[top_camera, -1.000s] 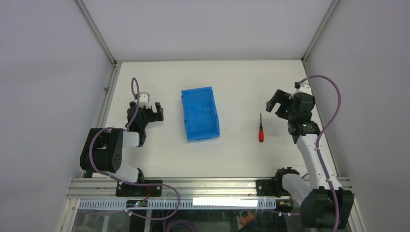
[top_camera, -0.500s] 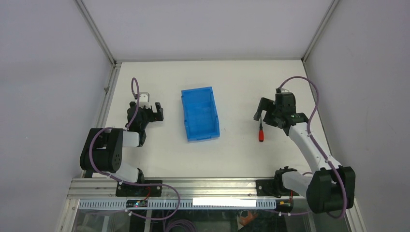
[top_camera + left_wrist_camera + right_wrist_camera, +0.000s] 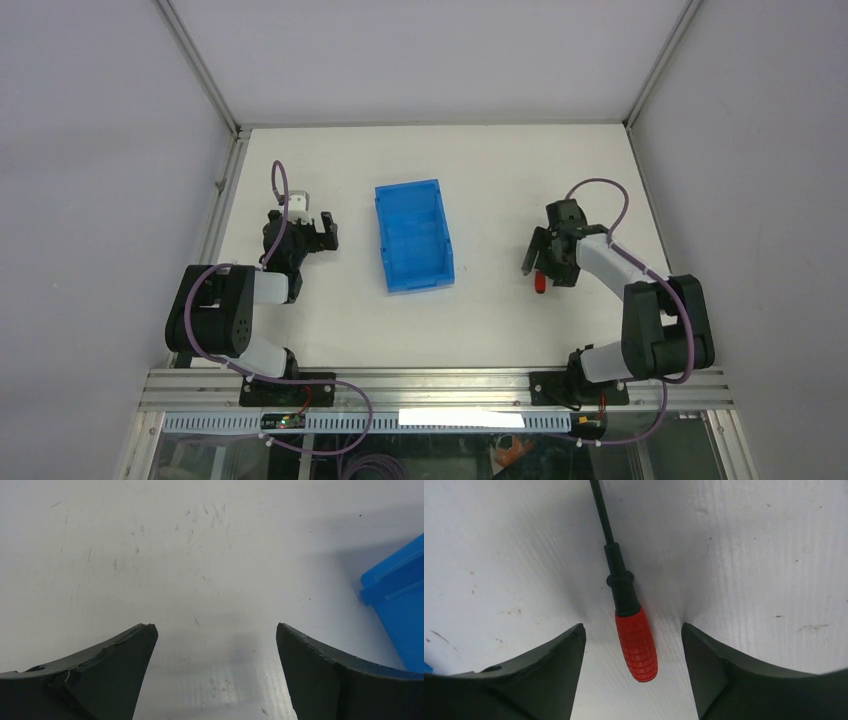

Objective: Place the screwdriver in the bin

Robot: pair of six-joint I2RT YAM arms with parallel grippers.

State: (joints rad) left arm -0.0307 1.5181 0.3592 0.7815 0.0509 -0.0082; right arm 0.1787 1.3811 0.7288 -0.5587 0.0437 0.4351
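Right end effector (image 3: 633, 630) wide astride screwdriver (image 3: 623, 592); side gaps plain only from wrist.

Both arms look alike from here: my left arm (image 3: 212, 316) and right arm (image 3: 660, 326) show bulky black joint housings joined by white links; a purple cable (image 3: 598, 182) loops along each; the left tool (image 3: 215, 636) has matte black, curved fingers (image 3: 100, 680), one edge chipped.

Screwdriver (image 3: 623, 592) shaft tip cut off at top edge; bin (image 3: 400, 610) cropped at rt edge.
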